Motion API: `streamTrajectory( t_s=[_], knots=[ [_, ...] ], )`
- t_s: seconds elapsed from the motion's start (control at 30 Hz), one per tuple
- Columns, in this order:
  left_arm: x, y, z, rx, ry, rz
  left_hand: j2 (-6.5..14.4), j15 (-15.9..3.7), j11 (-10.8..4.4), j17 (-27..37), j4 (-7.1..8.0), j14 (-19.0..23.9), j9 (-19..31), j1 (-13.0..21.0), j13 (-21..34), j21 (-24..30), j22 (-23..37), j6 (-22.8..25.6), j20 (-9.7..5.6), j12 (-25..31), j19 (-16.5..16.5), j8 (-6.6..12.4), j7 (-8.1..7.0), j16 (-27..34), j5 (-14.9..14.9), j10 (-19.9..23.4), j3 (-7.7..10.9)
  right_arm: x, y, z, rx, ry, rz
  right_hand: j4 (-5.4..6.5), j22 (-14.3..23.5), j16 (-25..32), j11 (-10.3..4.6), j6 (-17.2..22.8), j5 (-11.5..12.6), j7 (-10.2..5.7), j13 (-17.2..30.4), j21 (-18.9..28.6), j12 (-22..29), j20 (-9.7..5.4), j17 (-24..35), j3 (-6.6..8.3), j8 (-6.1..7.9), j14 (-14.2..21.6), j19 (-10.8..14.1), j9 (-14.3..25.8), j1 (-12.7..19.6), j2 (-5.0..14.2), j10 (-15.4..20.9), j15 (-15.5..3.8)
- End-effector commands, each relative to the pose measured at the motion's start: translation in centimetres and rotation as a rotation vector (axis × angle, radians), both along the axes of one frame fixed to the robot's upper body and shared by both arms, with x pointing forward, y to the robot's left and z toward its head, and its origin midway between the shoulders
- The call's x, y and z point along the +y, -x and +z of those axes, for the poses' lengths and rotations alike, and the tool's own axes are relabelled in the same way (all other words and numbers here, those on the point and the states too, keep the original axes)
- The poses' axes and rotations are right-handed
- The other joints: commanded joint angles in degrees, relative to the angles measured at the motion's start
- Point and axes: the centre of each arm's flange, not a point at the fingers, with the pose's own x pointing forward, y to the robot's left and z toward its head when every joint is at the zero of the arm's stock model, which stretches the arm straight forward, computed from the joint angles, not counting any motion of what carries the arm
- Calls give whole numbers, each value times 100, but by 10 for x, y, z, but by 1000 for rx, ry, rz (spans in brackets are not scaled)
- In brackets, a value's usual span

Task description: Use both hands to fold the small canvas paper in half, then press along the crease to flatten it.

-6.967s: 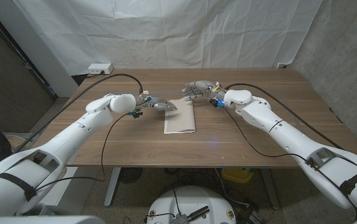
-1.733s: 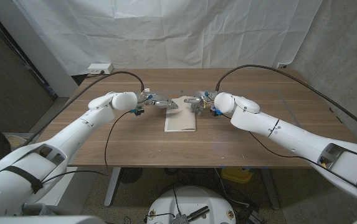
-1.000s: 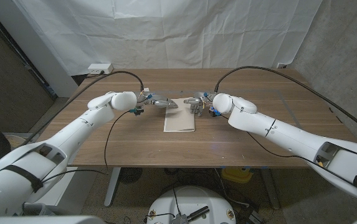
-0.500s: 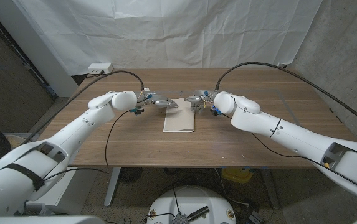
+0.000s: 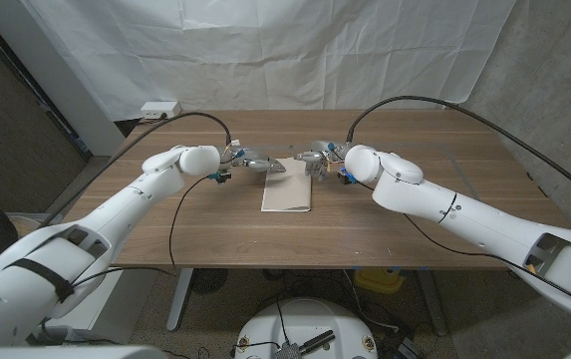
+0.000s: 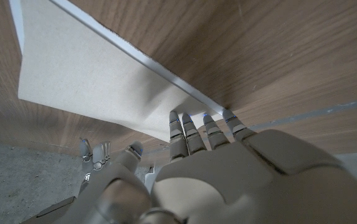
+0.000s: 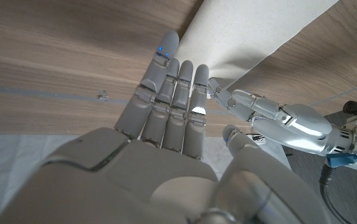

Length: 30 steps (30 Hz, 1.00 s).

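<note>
At the folded canvas paper (image 5: pixel 288 186) on the bench (image 5: pixel 385 219), left hand (image 5: pixel 257 165) and right hand (image 5: pixel 314 163) hold nothing, fingers extended.

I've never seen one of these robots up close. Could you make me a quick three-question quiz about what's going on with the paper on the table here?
1. True or false: the canvas paper lies on a wooden table.
2. At which end of the paper are the left hand and right hand? A) the far end B) the near end C) one at each end
3. Fill in: the cloth hung behind the table is ____ in colour.

Key: 1 true; 2 A; 3 white
</note>
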Motion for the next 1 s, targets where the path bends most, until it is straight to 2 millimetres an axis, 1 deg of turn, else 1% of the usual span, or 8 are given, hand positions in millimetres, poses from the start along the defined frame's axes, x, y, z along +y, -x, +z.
streamTrajectory(
  t_s=[0.03, 0.2, 0.27, 0.4, 0.43, 0.63, 0.73, 1.0],
  knots=[
    [-1, -3, 2, -2, -3, 1, 71, -285, 41, 15, 18, 20, -7, 30, 4, -8, 7, -15, -35, 27, 8, 30, -26, 32, 36, 0, -22, -1, 0, -9, 74, -15, 8, 15, 27, 26, -4, 73, 17, 13, 19, 46, -7, 3, 9, 47, 23, 65, 43, 9, -62, 6, 44, 21],
    [-1, -4, 2, 2, -2, 2, 73, -292, 37, 15, 19, 20, -7, 29, 4, -10, 7, -12, -38, 28, 10, 32, -14, 33, 36, 2, -24, 0, -2, -14, 99, -13, 14, 26, 27, 39, 19, 163, 17, 27, 19, 78, -8, -6, 4, 60, 38, 191, 182, 9, -94, 7, 123, -27],
    [-1, -4, 3, 2, -3, 4, 73, -288, 39, 15, 19, 19, -7, 29, 4, -11, 7, -12, -40, 30, 11, 32, -19, 32, 37, 6, -25, 0, -3, -16, 107, -11, 17, 37, 27, 56, -24, 187, 15, 19, 18, 96, -4, -23, 2, 64, 34, 295, 267, 9, -120, 6, 191, -27],
    [-1, -5, 3, 3, -3, 3, 74, -285, 47, 15, 20, 16, -7, 29, 4, -14, 8, -18, -37, 28, 12, 30, -15, 31, 37, 0, -28, 1, -4, -19, 121, -7, 22, 43, 25, 75, -16, 291, 15, 0, 17, 122, 6, -34, -5, 78, 57, 438, 386, 8, -146, 3, 297, -64],
    [-1, -5, 3, 4, -2, 3, 74, -287, 48, 15, 20, 16, -7, 29, 4, -14, 8, -18, -37, 29, 12, 30, -19, 31, 37, 2, -28, 2, -4, -19, 125, -9, 23, 44, 24, 69, -38, 325, 15, 4, 16, 134, 17, -46, -9, 84, 63, 462, 439, 8, -155, -2, 356, -70],
    [-2, -7, 4, 4, -2, 0, 75, -295, 40, 16, 21, 17, -7, 28, 4, -18, 8, -10, -40, 28, 14, 34, -10, 32, 37, 0, -32, 5, -7, -24, 152, -19, 38, 48, 23, 58, -29, 334, 16, 7, 16, 132, 6, -58, -12, 92, 55, 491, 468, 7, -170, -2, 377, -73],
    [-3, -8, 4, 4, -3, 1, 76, -292, 48, 16, 21, 17, -7, 28, 4, -20, 8, -15, -37, 26, 15, 32, -10, 32, 37, -7, -34, 6, -9, -26, 166, -23, 42, 54, 22, 0, -28, 302, 16, 23, 16, 86, -49, -42, -13, 107, 27, 408, 396, 7, -188, 4, 298, -42],
    [-4, -10, 4, 7, -3, 0, 81, -285, 39, 16, 24, 7, -7, 27, 4, -25, 9, -51, -36, 18, 17, 20, -11, 29, 39, -30, -38, 15, -11, -33, 204, -24, 70, 46, 21, -34, -20, 256, 21, 43, 16, 66, -81, -48, -17, 143, -4, 383, 390, 7, -183, 28, 268, -29]
  ],
)
